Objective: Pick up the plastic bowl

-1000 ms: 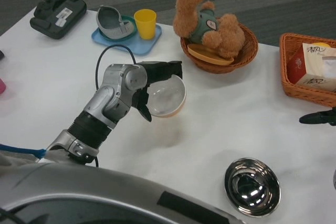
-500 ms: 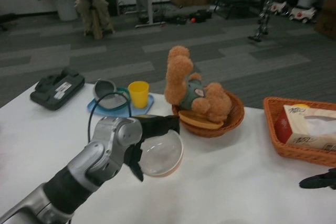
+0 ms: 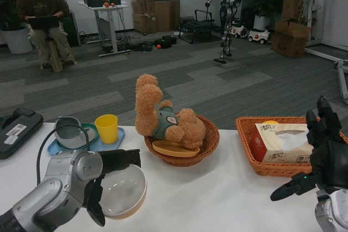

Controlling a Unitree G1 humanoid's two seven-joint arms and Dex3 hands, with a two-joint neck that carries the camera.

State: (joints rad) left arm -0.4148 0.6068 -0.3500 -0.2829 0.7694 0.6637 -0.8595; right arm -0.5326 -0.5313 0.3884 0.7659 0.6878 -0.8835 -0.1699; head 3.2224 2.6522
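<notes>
The plastic bowl (image 3: 124,191), pale inside with an orange outer rim, hangs tilted above the white table (image 3: 217,194) at the lower left. My left hand (image 3: 109,180) grips it by the rim, at its upper left. My right hand (image 3: 321,153) is raised at the right edge, fingers spread, holding nothing.
A teddy bear (image 3: 163,120) lies in a round wicker basket (image 3: 201,148) at centre. An orange basket (image 3: 255,156) with a tissue box (image 3: 283,139) stands right. A blue tray (image 3: 111,142) with a yellow cup (image 3: 107,127) and grey bowl (image 3: 69,132) sits left, beside a black case (image 3: 16,131). A person (image 3: 41,17) sits far back.
The camera has tilted up, showing the room. My left hand still holds the bowl, lifted off the table. My right hand has come up into view at the right.
</notes>
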